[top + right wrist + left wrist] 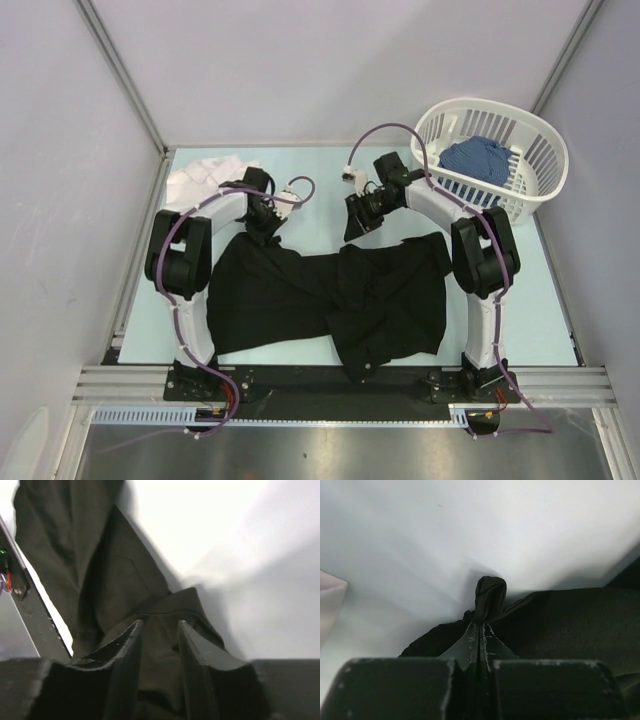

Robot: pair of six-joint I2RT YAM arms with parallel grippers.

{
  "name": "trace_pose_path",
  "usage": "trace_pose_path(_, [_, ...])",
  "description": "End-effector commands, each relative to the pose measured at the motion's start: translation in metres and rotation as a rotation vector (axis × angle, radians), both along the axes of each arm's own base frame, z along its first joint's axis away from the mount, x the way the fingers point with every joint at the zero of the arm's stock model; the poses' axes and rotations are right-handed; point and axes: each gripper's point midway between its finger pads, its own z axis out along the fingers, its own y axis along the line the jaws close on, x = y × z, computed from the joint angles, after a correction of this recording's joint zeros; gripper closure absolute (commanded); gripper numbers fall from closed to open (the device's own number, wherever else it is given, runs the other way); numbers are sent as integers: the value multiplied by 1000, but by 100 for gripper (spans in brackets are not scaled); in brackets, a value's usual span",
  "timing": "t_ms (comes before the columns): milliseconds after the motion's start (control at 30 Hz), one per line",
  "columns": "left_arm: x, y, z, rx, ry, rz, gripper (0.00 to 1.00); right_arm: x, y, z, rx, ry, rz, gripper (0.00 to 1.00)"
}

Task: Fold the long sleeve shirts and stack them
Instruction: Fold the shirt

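Far-left corner of the pale teal desk (545,290): the plain white long sleeve shirt (200,178) sat bunched in a heap, tucked against the left wall and just behind the left arm's elbow. Not much slack on that side, only a thin strip of bare desk between the arm and the wall.

The left gripper (266,222) was clamped tight on the far left edge of the plain black long sleeve shirt (330,300). In the wrist view the fingers (470,640) were pressed together with a little nub of black cloth poking out past the tips.

The black shirt itself lay rumpled across the middle between the two arms. Its near edge ran right up to the front rail, and one bit near the middle flopped over it.

The right gripper (357,222) was up off the desk above the middle of the shirt's far edge. Its fingers (125,652) stood a narrow gap apart with nothing pinched between them. Between the two grippers, and beyond them to the back wall, the desk was bare.

In the far-right corner sat the white plastic slatted basket (540,160) with a crumpled blue cloth (478,158) inside, close by the right arm's elbow. A wider bare strip ran down the right side in front of it.
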Motion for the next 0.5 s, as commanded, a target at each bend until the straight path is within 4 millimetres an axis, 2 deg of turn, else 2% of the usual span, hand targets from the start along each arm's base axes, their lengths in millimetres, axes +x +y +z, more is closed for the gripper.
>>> trace_pose_path(0, [-17,2,10,-14,12,-4,100,8,6,35,69,-74,-14,73])
trace_pose_path(100, [-19,2,12,-18,11,-1,100,11,6,36,78,-86,-23,89])
trace_pose_path(133, [-19,2,13,-17,6,0,100,12,4,35,73,-91,-25,89])
trace_pose_path(167, [-20,3,13,-17,6,0,100,14,3,31,56,-94,-34,86])
trace_pose_path(200, [-20,3,13,-19,5,1,100,15,2,28,48,-92,-39,75])
trace_pose_path(267, [-20,3,15,-20,-1,7,100,17,-2,19,14,-88,-51,63])
trace_pose_path(333, [-20,3,15,-22,0,11,100,16,-3,6,-13,-65,-47,59])
trace_pose_path(400, [-20,3,15,-24,2,14,100,15,-4,-7,-36,-44,-51,50])
trace_pose_path(467, [-22,3,15,-23,3,17,100,16,-5,-16,-49,-40,-50,49])
